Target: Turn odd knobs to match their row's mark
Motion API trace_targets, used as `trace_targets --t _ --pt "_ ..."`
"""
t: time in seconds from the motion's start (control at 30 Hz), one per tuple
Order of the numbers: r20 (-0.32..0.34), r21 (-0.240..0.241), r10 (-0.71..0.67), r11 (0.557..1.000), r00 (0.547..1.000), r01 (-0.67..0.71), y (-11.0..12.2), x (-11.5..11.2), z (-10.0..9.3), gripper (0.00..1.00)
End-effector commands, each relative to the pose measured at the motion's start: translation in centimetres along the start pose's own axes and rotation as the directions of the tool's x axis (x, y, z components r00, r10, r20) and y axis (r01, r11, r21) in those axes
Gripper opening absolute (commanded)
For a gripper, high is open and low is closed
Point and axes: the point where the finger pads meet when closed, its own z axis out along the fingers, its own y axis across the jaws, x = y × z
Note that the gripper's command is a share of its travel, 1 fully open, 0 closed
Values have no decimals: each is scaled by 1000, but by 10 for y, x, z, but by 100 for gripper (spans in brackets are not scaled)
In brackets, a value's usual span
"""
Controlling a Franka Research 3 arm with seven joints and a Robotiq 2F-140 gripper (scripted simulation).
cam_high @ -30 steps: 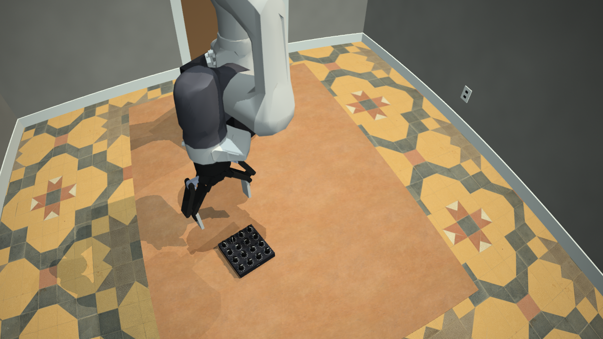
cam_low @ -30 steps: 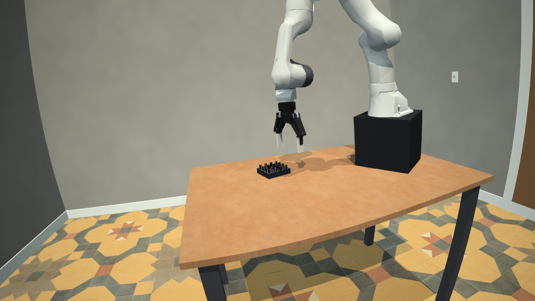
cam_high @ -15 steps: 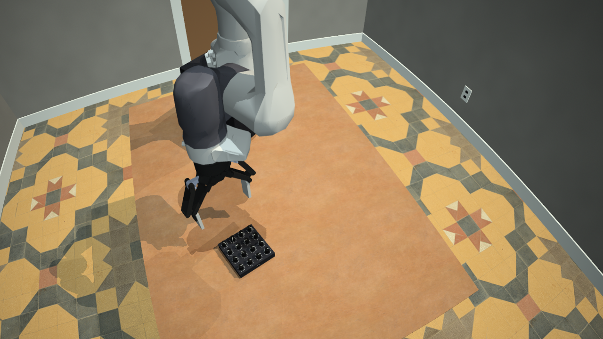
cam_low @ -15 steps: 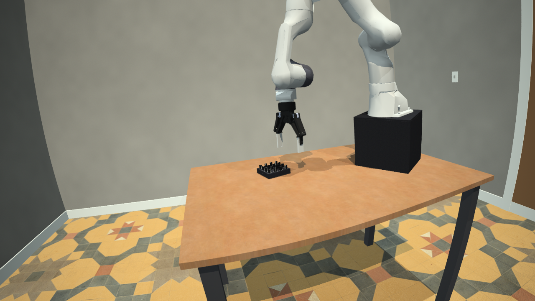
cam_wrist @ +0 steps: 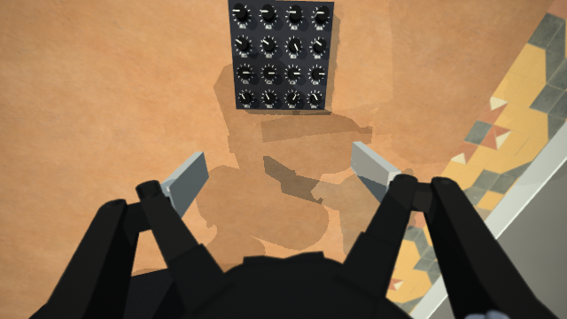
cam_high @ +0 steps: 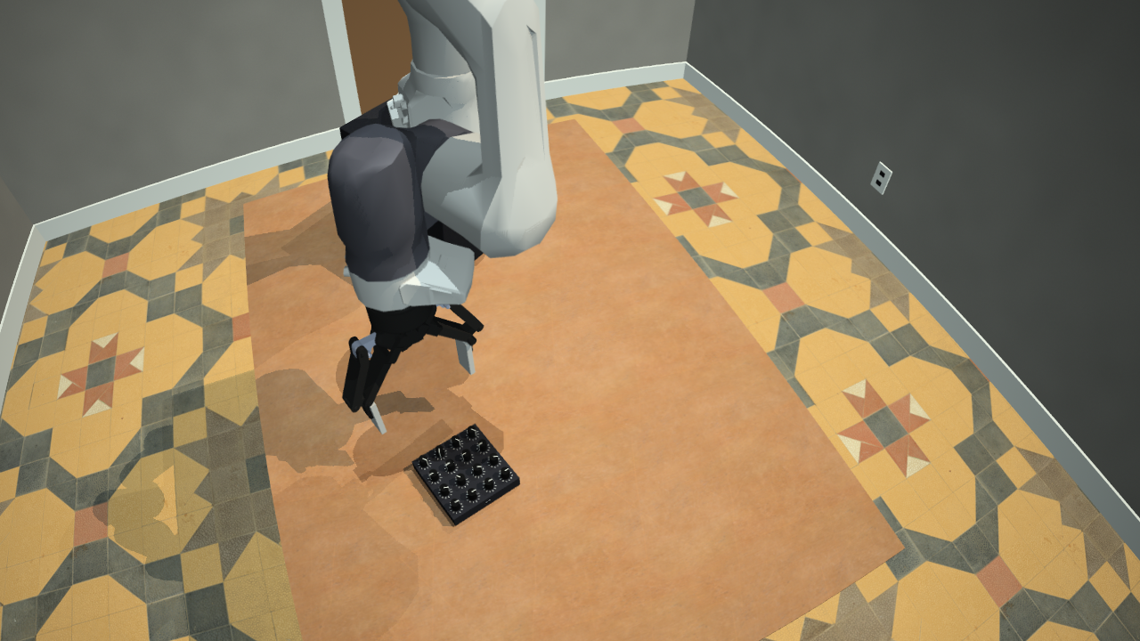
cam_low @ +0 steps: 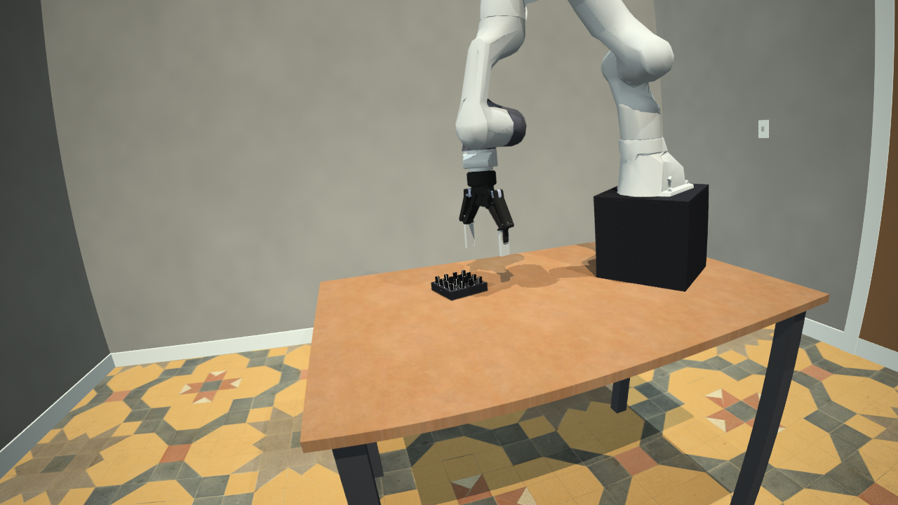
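The black knob box (cam_high: 466, 473) (cam_low: 459, 287) (cam_wrist: 281, 58) stands flat on the wooden table (cam_high: 638, 358) (cam_low: 502, 351) (cam_wrist: 89, 89). In the wrist view it sits at the top, all sixteen knobs showing and the printed names upright below each knob. The white line on the third knob (cam_wrist: 293, 45) of the second row from the top looks steeper than the lines of its row neighbours. The other lines are too small to compare with certainty. My gripper (cam_high: 422, 390) (cam_low: 485, 245) (cam_wrist: 279, 159) is open and empty. It hangs well above the table, short of the box's near edge.
The arm's black pedestal (cam_low: 649, 235) stands on the table's far right part. In the wrist view the table edge and the patterned floor (cam_wrist: 509, 111) show at the right. Nothing else lies near the box.
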Motion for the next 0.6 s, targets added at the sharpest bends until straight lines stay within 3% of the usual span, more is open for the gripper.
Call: trace_targets --t 0.0,0.17,0.3,0.57 --pt "-2 -3 -7 1000 1000 7 1 1 -1 100" --pt "-1 -2 15 1000 1000 -15 1 2 -1 100" --pt "4 2 185 983 983 -185 3 8 1 100" --pt "8 3 322 947 947 -322 5 14 1 100"
